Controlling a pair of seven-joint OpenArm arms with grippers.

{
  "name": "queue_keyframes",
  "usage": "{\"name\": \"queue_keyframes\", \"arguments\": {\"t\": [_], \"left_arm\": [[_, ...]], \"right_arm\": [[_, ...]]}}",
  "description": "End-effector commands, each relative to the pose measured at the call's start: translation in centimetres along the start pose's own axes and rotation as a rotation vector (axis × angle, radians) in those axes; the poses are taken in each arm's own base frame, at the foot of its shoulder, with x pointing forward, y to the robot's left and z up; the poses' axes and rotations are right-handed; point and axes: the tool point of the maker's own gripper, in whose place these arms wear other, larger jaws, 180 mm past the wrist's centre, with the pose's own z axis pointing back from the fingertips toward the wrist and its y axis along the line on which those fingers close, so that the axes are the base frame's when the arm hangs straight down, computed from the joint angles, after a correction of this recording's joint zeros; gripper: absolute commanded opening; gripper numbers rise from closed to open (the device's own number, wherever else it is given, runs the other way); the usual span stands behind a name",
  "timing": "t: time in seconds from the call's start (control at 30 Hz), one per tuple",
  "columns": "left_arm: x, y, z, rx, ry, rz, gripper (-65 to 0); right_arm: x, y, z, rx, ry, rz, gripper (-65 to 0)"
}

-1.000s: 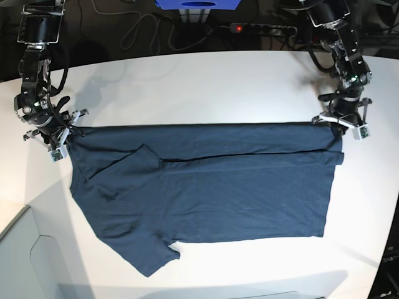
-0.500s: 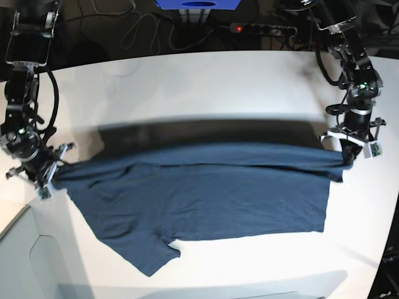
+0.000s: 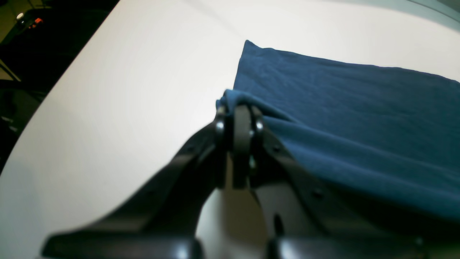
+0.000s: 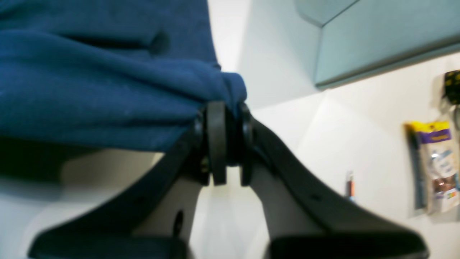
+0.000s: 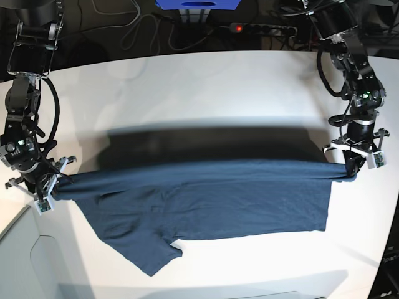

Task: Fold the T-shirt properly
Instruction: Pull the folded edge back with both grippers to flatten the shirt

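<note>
T-shirt (image 5: 206,199) is strung between both arms over the white desk (image 5: 206,93): its top edge is lifted and pulled taut into a near-straight line, the lower body and one sleeve lie on the desk toward the near edge. I see a dark shadow band on the desk just behind the raised edge.

Left gripper (image 5: 351,163) (right side of the base view): fingers (image 3: 242,118) pinched together on a bunched corner of the navy fabric. From the left wrist camera the cloth wraps over the fingertips and runs off to the right, with a flat layer of shirt on the desk beyond it.

Right gripper (image 5: 51,185) (left side of the base view): fingers (image 4: 217,118) clamped tight on the other end of the raised edge, fabric balled up just above the tips and hanging away to the left in the right wrist view.

The sleeve (image 5: 153,252) points toward the near desk edge, resting flat.

Right wrist view also catches a pale grey bin (image 4: 377,32) beyond the desk edge and a yellow-and-purple packet (image 4: 433,165) off to the side (blurred, can't read it). Power strip (image 5: 262,28) with a red light sits behind the desk.
</note>
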Motion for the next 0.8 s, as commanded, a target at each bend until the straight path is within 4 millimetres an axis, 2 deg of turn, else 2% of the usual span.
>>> {"name": "queue_keyframes", "arguments": {"t": [0.0, 0.17, 0.2, 0.23, 0.4, 0.6, 0.77], "left_arm": [[1.7, 0.5, 0.1, 0.010, -0.054, -0.012, -65.0], [3.0, 0.3, 0.5, 0.007, -0.087, -0.022, -65.0], [3.2, 0.3, 0.6, 0.007, -0.093, -0.026, -65.0], [2.8, 0.3, 0.8, 0.007, -0.081, -0.030, -65.0], [-1.0, 0.6, 2.1, 0.008, 0.028, -0.040, -65.0], [-5.9, 1.9, 4.9, 0.027, 0.157, -0.062, -65.0], [-8.5, 3.8, 7.2, 0.084, 0.217, -0.034, -65.0]], "right_arm": [[1.9, -1.5, 0.7, -0.036, -0.058, 0.009, -64.9], [2.4, -1.4, 1.2, -0.042, -0.074, 0.020, -64.9], [2.3, -1.3, 1.3, -0.041, -0.073, 0.023, -64.9], [1.3, -0.8, 1.3, -0.033, -0.055, 0.025, -64.9], [-3.1, 1.8, 1.7, 0.016, 0.025, 0.049, -64.9], [-7.4, 5.8, 3.6, 0.086, 0.065, 0.081, -64.9], [-10.3, 6.3, 5.5, 0.081, 0.108, 0.058, -64.9]]}}
